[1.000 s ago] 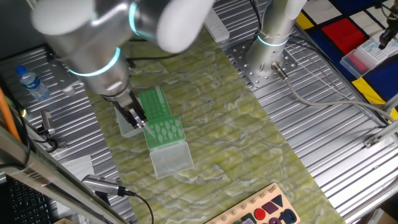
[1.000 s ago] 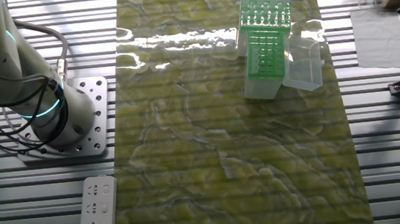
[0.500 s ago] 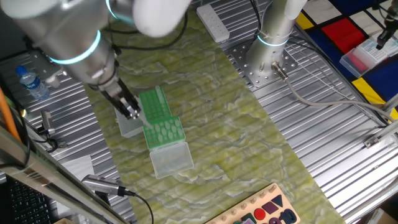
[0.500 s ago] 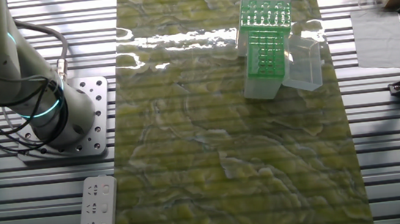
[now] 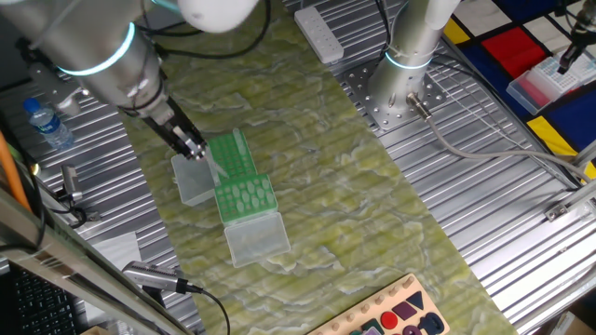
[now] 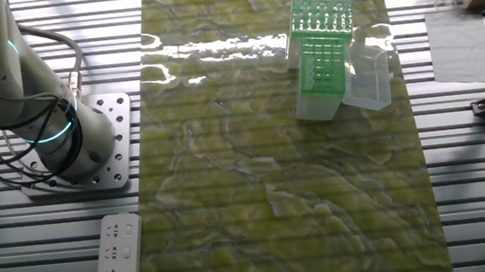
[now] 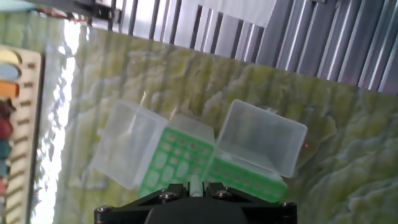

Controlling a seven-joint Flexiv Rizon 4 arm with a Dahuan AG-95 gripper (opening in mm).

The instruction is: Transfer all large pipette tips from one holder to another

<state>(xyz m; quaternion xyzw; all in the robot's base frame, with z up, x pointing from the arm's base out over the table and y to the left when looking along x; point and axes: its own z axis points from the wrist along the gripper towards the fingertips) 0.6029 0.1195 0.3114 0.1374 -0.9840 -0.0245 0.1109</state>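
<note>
Lifted up and over to the left since a second ago: the fingers (image 5: pixel 192 147), low over the rows of pale dots back then, now higher and beside the clear lid (image 5: pixel 193 181). Pinched almost closed, with a thin pale tip (image 5: pixel 212 167) hanging down from between them, or so it looks. Seen from the hand view too: a small whitish bit (image 7: pixel 194 182) squeezed in the middle.

Just to the right, the far green rack (image 5: pixel 231 154), with holes that look bare. Next to it, nearer the front, the partly filled green rack (image 5: pixel 247 197), with some large pipette tips (image 5: pixel 250 194).

Means one tip pulled out and on its way. Probably time to line up over a bare hole in the far rack and push down. Lots more left to move, so only a small part of the job done.
</note>
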